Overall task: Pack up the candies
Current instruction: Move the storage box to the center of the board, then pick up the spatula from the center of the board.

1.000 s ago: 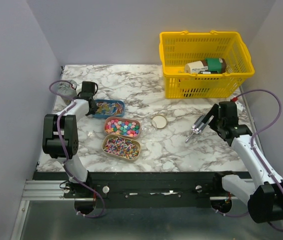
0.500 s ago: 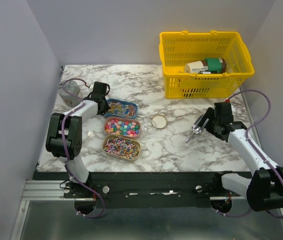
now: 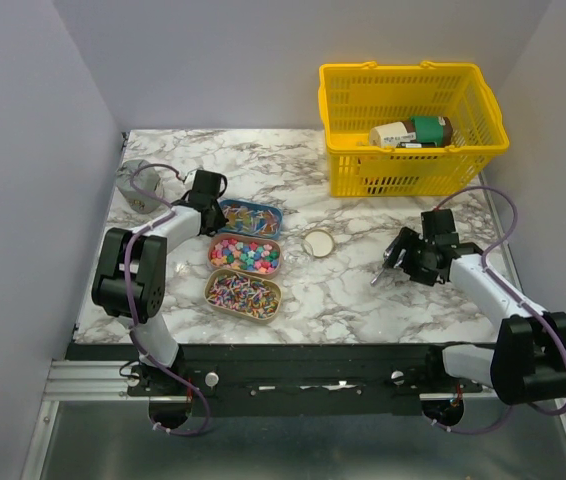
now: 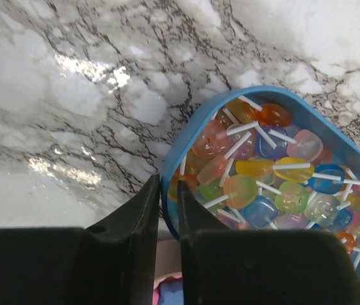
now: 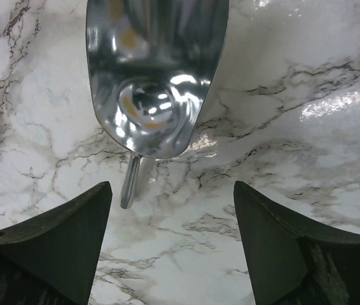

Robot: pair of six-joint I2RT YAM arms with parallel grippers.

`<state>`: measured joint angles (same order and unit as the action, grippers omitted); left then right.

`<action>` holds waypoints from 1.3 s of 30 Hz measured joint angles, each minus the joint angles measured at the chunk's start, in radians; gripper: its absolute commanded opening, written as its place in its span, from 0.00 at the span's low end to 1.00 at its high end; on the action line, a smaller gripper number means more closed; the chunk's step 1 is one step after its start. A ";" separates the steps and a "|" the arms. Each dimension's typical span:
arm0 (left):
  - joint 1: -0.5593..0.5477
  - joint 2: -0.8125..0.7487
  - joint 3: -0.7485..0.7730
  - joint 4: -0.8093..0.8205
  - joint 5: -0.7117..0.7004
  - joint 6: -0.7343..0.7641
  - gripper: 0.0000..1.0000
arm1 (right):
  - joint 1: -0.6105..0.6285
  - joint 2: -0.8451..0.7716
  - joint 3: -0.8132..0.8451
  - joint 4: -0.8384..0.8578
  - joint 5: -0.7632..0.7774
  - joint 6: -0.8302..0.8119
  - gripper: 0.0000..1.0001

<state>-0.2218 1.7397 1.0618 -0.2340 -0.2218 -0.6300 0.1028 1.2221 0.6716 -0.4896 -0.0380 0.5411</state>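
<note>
Blue tray (image 4: pixel 193 124): rim sat in left gripper (image 4: pixel 168 187), jaws barely parted; hold unclear.
Candies (image 4: pixel 263 184): lay just beside.
Right gripper (image 5: pixel 172 190): gaped, empty.

The table (image 3: pixel 363 290) is white marble with grey-black veins. The basket (image 3: pixel 403 172) is yellow, the scoop (image 5: pixel 154 70) mirror-bright silver. The blue tray's (image 4: pixel 181 141) lollipops (image 4: pixel 275 184) are translucent orange, yellow, green, blue and pink, on white sticks. Tan tins (image 3: pixel 212 255) show pink, blue, green, yellow and mixed-colour candies (image 3: pixel 246 254).
</note>
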 measured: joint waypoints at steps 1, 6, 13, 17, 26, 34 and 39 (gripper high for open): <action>-0.003 -0.001 -0.006 -0.003 0.004 -0.005 0.37 | 0.002 0.003 -0.003 0.002 -0.008 -0.001 0.84; -0.010 -0.008 -0.011 -0.042 0.011 -0.015 0.54 | 0.026 0.028 -0.005 0.012 -0.024 0.005 0.81; -0.010 -0.068 0.005 -0.110 0.010 -0.015 0.62 | 0.088 0.064 -0.005 0.048 -0.008 0.060 0.74; -0.010 -0.116 0.035 -0.129 0.008 -0.015 0.63 | 0.148 0.114 -0.001 0.056 0.038 0.099 0.65; -0.010 -0.238 0.048 -0.176 0.000 -0.011 0.68 | 0.209 0.177 0.018 0.077 0.132 0.169 0.07; -0.009 -0.317 0.076 -0.179 0.095 0.038 0.78 | 0.211 0.134 0.008 0.071 0.119 0.096 0.01; -0.009 -0.324 0.131 -0.169 0.267 0.070 0.78 | 0.227 0.036 0.034 0.042 0.026 -0.029 0.01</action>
<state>-0.2310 1.4158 1.1927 -0.4034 0.0456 -0.5602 0.3298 1.2579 0.7052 -0.4480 -0.0116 0.5117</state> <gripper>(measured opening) 0.781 0.039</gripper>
